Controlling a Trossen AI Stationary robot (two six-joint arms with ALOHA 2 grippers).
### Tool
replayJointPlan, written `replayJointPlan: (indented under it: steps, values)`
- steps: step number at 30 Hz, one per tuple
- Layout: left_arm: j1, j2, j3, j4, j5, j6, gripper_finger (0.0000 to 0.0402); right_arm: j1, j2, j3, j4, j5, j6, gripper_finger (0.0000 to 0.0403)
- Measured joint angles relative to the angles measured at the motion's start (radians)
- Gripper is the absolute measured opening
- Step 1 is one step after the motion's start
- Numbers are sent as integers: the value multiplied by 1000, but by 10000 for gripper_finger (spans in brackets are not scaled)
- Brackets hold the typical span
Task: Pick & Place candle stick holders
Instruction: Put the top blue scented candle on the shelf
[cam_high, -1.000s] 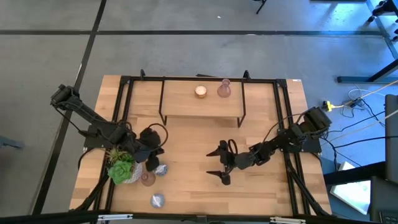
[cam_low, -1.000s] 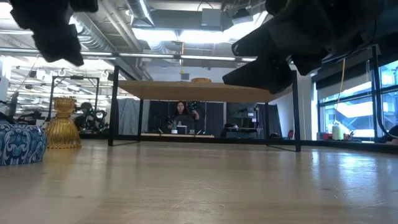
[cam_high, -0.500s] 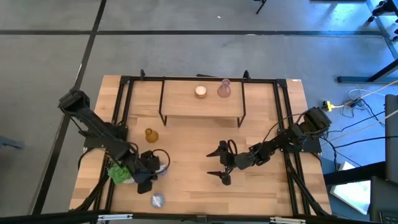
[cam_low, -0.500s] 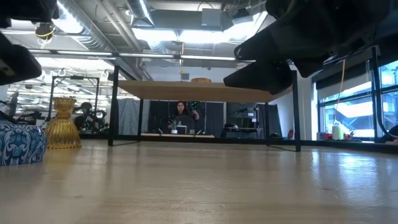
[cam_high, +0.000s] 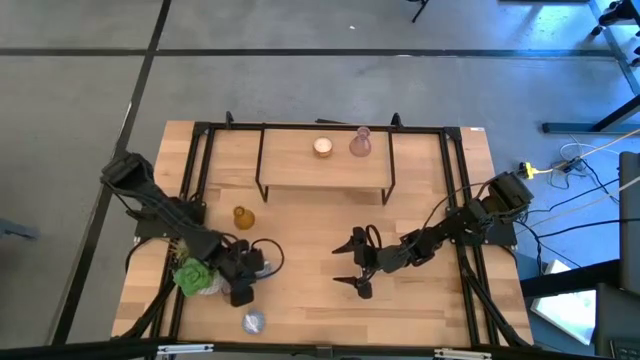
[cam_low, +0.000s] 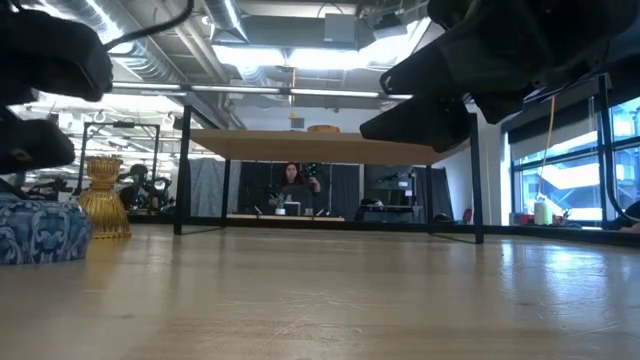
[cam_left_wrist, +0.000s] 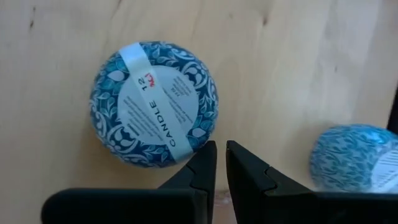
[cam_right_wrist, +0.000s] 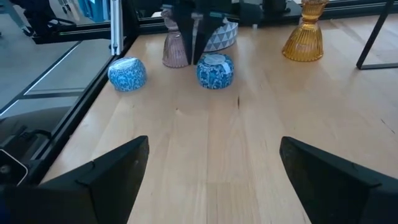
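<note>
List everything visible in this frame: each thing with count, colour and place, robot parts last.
Round candle holders: two, blue-white patterned; one under the left gripper, one near the table's front edge.
Amber holder: one, left of the shelf.
Pink holder: two; one on the shelf, one by the plant pot.
Cream holder: one, on the shelf.
Succulent: one, green, front left.
Shelf: one, wooden, black-framed, back centre.
Left gripper: shut, above a round holder.
Right gripper: open, table centre.
</note>
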Motion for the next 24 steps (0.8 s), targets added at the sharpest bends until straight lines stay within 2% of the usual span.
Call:
replayJointPlan:
  steps: [11, 14, 17, 21, 24]
  values:
    - [112, 10, 53, -15, 11, 173, 31, 0, 0, 0, -2, 0, 0, 364]
    - [99, 10, 89, -115, 66, 131, 31, 1, 0, 0, -3, 0, 10, 364]
    - [72, 10, 103, -225, 75, 73, 31, 0, 0, 0, -11, -1, 28, 364]
    - [66, 10, 103, -350, 11, 25, 31, 1, 0, 0, -26, -1, 54, 364]
    - [73, 10, 103, -358, -41, 38, 31, 1, 0, 0, -27, -1, 61, 364]
